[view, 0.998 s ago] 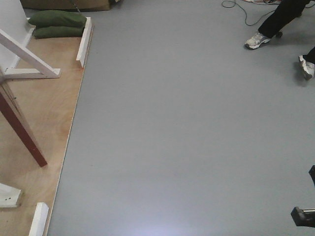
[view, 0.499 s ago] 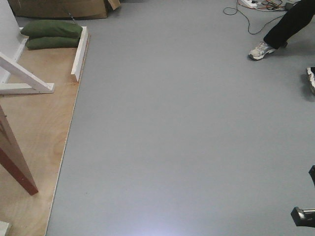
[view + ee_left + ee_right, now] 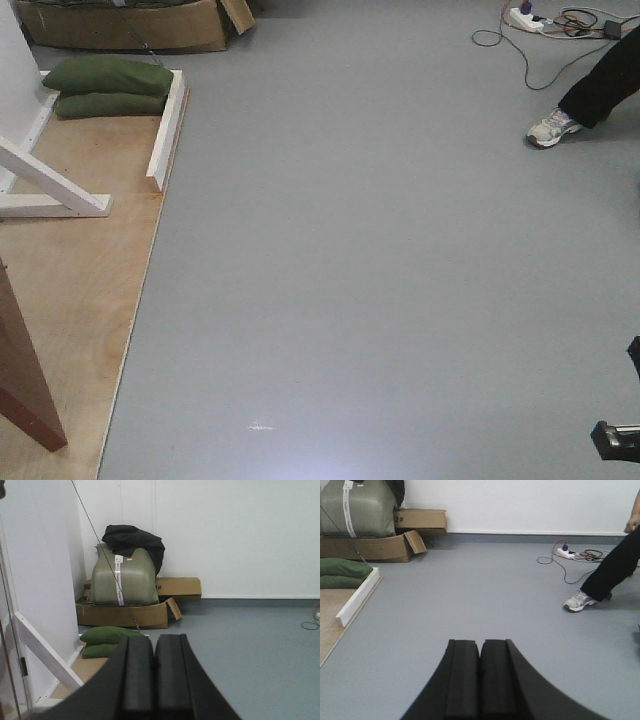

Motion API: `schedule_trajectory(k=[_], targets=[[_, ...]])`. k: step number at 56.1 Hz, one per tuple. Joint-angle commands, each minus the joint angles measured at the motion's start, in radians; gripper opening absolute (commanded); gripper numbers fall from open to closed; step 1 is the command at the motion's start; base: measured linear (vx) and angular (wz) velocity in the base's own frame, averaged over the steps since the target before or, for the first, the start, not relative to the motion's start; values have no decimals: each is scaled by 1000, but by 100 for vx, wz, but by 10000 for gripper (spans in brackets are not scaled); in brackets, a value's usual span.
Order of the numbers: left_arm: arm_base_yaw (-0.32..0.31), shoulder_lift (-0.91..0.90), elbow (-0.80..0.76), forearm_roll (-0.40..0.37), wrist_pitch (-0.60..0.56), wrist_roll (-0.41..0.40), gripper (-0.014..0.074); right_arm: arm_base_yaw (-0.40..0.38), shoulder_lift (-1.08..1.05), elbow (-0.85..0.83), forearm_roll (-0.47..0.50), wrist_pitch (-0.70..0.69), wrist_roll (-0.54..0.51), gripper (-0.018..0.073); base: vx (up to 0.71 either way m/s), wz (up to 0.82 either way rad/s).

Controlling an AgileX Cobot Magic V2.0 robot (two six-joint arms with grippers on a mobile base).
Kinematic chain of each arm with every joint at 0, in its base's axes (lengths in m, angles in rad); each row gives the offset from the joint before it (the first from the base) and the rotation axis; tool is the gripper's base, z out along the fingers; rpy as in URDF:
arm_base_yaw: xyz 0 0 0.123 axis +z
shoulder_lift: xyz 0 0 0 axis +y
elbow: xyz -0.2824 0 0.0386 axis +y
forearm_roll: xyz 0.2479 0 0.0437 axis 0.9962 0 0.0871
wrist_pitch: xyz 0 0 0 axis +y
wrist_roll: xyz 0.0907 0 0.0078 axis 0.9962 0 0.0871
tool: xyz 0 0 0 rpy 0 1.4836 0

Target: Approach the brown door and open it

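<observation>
The brown door (image 3: 22,385) shows only as its reddish-brown bottom corner at the lower left of the front view, standing on the plywood platform (image 3: 80,290). Its knob and lock are out of view. My left gripper (image 3: 154,647) is shut and empty, pointing over the platform's edge toward the far corner of the room. My right gripper (image 3: 480,650) is shut and empty, pointing over the grey floor.
White wooden braces (image 3: 50,185) and a white kerb (image 3: 165,125) edge the platform. Green sandbags (image 3: 105,85) and cardboard boxes (image 3: 130,25) lie behind it. A person's leg and shoe (image 3: 555,128) and a power strip with cables (image 3: 530,18) are at the far right.
The view has advanced across the floor: the door's corner slid down and left in the frame, the sandbags and cardboard box came nearer, and the person's shoe shifted right.
</observation>
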Motion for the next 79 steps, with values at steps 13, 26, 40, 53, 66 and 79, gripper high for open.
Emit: schedule_trajectory(k=[13, 26, 40, 53, 66, 79], targets=[[4, -15, -28, -3, -81, -6, -3, -2, -16, 4, -7, -82, -6, 0, 24, 4], [-2, -15, -28, -3, -81, -6, -3, -2, -16, 4, -7, -82, -6, 0, 17, 3], [-1, -13, -28, -3, -81, -6, -3, -2, -9, 4, -7, -82, -6, 0, 12, 2], [-1, -13, -28, -3, -81, -6, -3, -2, -9, 4, -7, -82, -6, 0, 9, 1], [-1, -13, -28, -3, -81, -6, -3, -2, -9, 4, -7, -82, -6, 0, 6, 1], [2, -12, -28, -3, -82, -4, -3, -2, -9, 4, -7, -82, -6, 0, 3, 0]])
